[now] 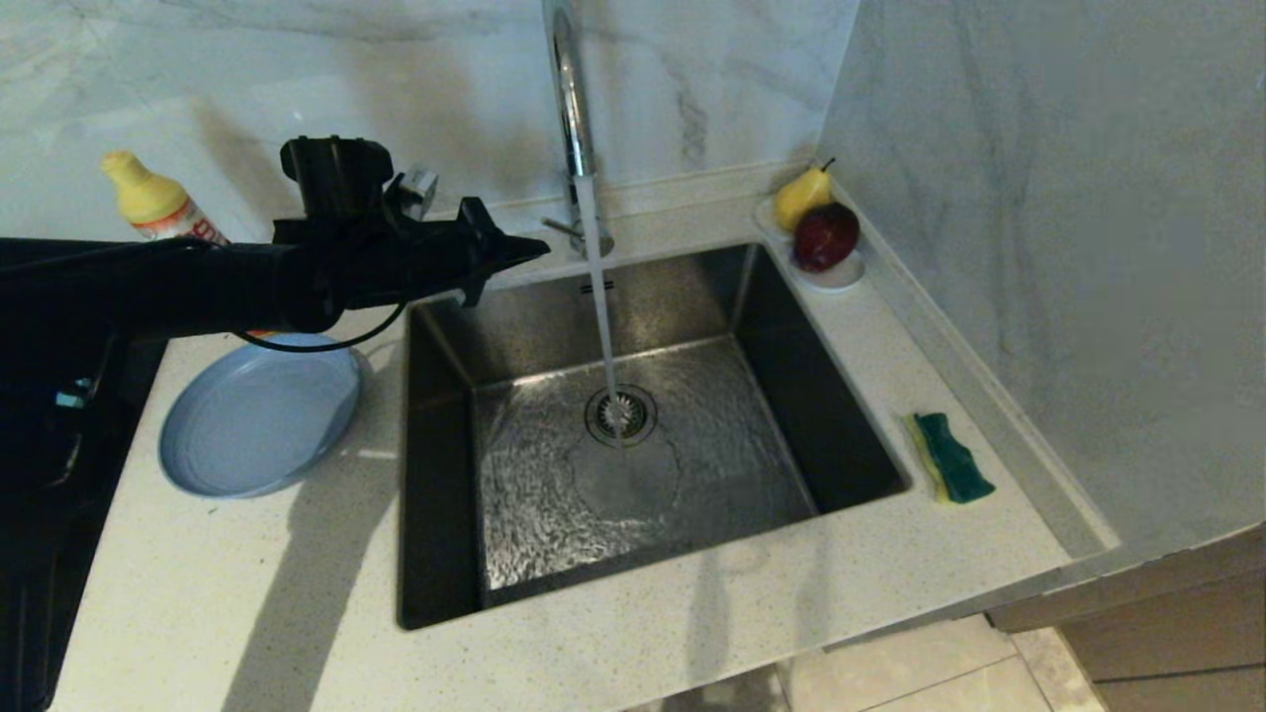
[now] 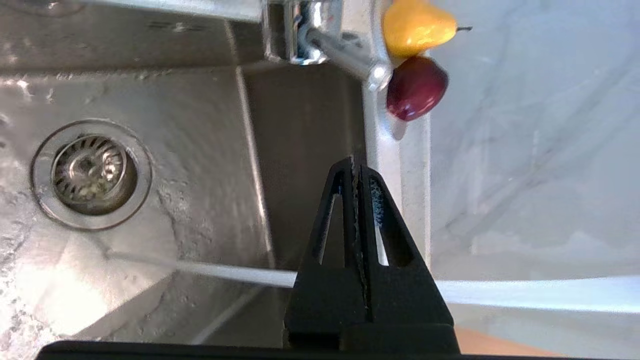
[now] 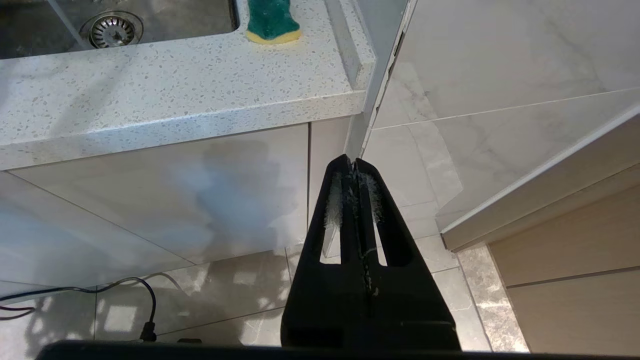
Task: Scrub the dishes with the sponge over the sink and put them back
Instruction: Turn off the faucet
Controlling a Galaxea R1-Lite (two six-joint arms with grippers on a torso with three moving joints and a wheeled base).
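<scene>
Head: left gripper (image 1: 534, 249) fully closed, empty, hanging over sink (image 1: 435, 475) back-left corner beside running faucet (image 1: 574, 119); plate (image 1: 259, 413) on counter left, sponge (image 1: 951, 457) right. Left wrist: fingers pressed together, touching nothing. Right wrist: right gripper (image 3: 354, 165) closed, empty, below counter edge.

The right gripper (image 3: 354, 165) hangs low beside the cabinet front (image 3: 165, 195), its two black fingers pressed together with nothing between them, pointing toward the seam where the cabinet meets the marble-look wall (image 3: 500, 55). Above it runs the speckled countertop (image 3: 165, 95), with the sponge (image 3: 272, 20) lying green face up near the corner of the sink (image 3: 60, 30), whose drain strainer (image 3: 111, 30) shows. A black cable (image 3: 100, 290) trails across the tiled floor (image 3: 220, 300).
</scene>
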